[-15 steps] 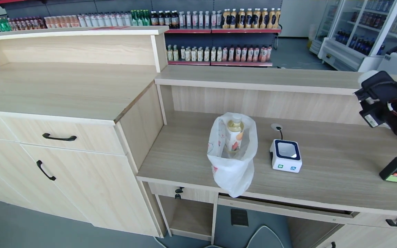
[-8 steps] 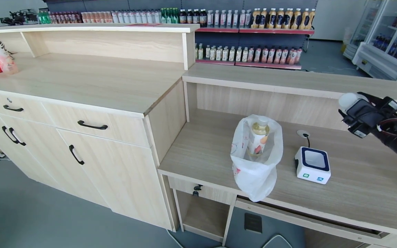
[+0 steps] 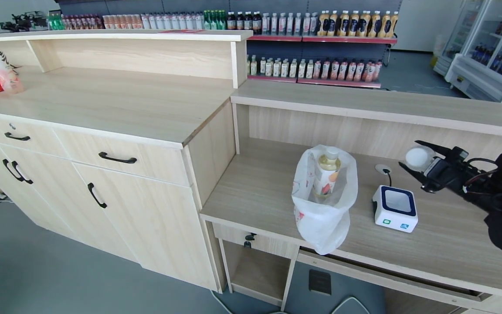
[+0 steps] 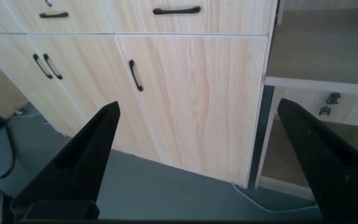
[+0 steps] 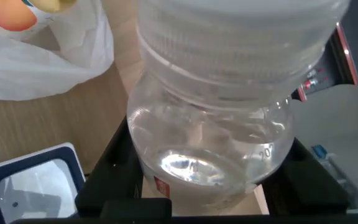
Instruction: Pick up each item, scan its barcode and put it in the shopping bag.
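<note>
Over the tabletop (image 3: 451, 235), the shopping bag (image 3: 320, 218) sags with a juice bottle (image 3: 327, 172) already inside, so a drop-in may snag its rim. The barcode scanner (image 3: 395, 208) may miss a label turned away. The clear bottle (image 5: 210, 143) sits clamped between the right claw's (image 3: 409, 155) jaws, near the scanner on the side away from the bag. The left claw (image 4: 197, 106) gapes empty.

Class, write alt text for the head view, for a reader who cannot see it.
The right gripper holds a clear bottle above a lower wooden counter, close to a white barcode scanner. Left of the scanner stands a white shopping bag with a drink bottle upright inside.
</note>
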`<state>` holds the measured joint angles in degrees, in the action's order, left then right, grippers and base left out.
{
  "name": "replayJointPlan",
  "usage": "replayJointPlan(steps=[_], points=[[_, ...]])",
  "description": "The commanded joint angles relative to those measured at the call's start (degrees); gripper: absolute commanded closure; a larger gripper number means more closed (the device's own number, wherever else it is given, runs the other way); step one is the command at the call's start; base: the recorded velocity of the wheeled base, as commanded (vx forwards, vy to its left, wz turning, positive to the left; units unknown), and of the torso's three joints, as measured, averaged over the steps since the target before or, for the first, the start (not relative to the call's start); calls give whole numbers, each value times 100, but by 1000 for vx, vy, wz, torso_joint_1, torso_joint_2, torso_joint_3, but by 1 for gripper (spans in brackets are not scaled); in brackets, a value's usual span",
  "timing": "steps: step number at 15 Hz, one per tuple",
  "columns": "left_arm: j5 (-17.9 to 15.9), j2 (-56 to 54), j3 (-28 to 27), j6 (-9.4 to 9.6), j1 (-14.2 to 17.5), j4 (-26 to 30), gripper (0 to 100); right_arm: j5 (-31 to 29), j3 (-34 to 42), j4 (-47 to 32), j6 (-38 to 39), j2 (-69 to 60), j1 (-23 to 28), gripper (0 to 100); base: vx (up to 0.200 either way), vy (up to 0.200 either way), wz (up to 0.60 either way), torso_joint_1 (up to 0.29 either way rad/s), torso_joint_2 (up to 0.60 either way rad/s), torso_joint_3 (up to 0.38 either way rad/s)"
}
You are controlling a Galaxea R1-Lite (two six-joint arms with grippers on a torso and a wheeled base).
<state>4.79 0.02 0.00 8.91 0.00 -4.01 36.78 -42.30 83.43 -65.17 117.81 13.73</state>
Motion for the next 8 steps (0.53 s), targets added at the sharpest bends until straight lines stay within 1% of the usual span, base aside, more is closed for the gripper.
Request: replayJointPlan(steps=[1, 4, 6, 8], points=[[4, -2, 0, -3, 0, -3, 0, 163, 11, 173, -22, 436, 34, 100, 0, 0, 0, 0, 0, 0], [4, -2, 0, 5, 0, -3, 0, 620, -33, 604, -31, 840, 51, 100, 0, 0, 0, 0, 0, 0], [4, -2, 0, -3, 0, -3, 0, 796, -77, 613, -31, 937, 51, 100, 0, 0, 0, 0, 0, 0], [4, -2, 0, -3, 0, -3, 0, 848, -85, 622, -31, 1095, 42, 100, 0, 0, 0, 0, 0, 0]])
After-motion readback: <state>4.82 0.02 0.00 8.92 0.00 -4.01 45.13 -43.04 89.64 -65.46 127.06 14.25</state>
